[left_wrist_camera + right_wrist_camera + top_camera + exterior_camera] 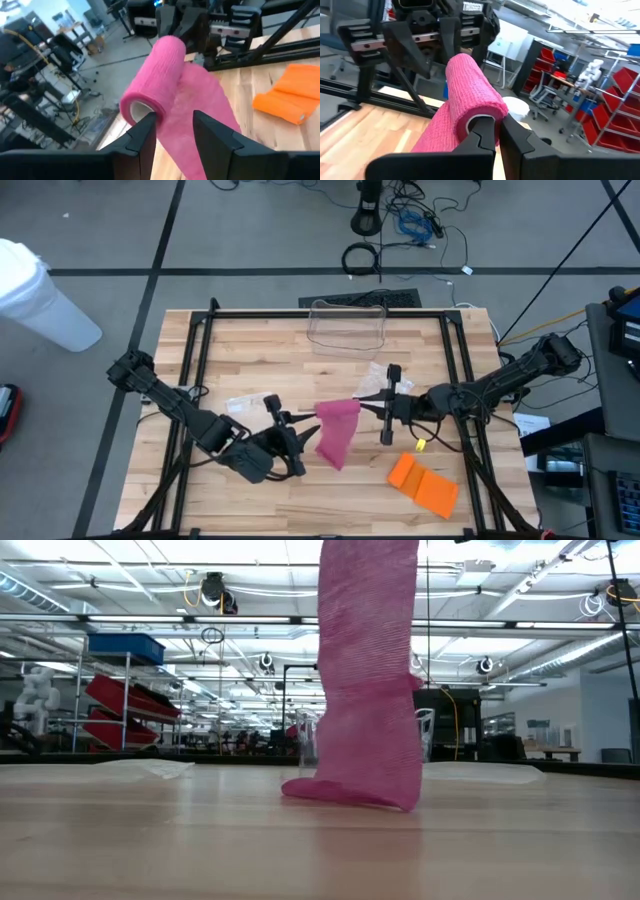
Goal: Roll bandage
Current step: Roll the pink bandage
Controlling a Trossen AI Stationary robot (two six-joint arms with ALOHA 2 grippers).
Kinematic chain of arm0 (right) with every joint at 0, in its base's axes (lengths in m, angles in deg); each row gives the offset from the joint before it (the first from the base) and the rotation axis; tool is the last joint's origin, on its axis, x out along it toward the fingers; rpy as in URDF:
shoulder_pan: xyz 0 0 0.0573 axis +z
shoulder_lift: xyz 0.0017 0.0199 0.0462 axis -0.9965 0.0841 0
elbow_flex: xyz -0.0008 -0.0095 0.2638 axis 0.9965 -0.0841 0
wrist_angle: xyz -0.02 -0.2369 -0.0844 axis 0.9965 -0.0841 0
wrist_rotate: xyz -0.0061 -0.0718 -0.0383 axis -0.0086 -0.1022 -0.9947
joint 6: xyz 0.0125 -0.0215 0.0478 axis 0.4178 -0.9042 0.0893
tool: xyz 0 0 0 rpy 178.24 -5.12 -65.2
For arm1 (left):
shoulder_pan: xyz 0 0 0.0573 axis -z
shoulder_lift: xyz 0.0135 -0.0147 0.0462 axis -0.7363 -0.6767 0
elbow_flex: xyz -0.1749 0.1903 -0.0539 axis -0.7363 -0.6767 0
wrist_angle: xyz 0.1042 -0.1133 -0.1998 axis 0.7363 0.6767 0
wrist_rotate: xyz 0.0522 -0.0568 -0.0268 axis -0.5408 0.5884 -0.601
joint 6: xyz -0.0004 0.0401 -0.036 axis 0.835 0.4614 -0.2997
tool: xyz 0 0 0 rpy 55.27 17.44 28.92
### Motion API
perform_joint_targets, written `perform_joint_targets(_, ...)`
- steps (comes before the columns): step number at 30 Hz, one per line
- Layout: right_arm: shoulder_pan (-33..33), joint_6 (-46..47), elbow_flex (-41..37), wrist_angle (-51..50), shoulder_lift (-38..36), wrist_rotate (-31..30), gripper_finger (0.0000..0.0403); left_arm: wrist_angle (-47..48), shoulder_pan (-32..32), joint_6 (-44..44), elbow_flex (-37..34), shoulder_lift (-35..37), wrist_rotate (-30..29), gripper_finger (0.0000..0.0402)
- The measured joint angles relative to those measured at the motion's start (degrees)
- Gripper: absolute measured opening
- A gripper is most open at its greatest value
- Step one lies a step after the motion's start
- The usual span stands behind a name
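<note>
Closest in, each wrist view looks straight at one end of the pink bandage roll. The left gripper has one finger tucked into the hollow core and the other outside the wall — part open, not pinching that end. The right gripper has one finger in the core of the other end and one outside, pinching the wall. So the roll hangs from the right gripper above the table, near its middle.

Part of the bandage is wound, by my judgement; a loose pink tail hangs down and its end drags on the wood, so a fair stretch is left to wind.

The low view alone shows that tail touching the table. The high view alone shows how the two arms face each other, with an orange bandage lying nearer the right arm and a clear container at the far edge.
</note>
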Motion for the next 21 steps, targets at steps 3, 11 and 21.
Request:
perform_joint_targets(3, -0.51, 0.17, -0.19, 0.15, 0.0, -0.08, 0.0, 2.91, -0.16, -3.9, -0.61, 0.0, 0.29, 0.0134)
perform_joint_targets(11, -1.5, 2.41, -7.74, 9.44, -0.02, 0.24, 0.0, 3.23, -0.61, -9.68, -8.63, 3.55, -3.79, 0.0134)
perform_joint_targets(21, -5.97, 10.94, -19.45, 21.64, -0.02, 9.84, 0.0, -20.69, -5.4, -4.89, -28.47, 14.96, 7.34, 0.0134)
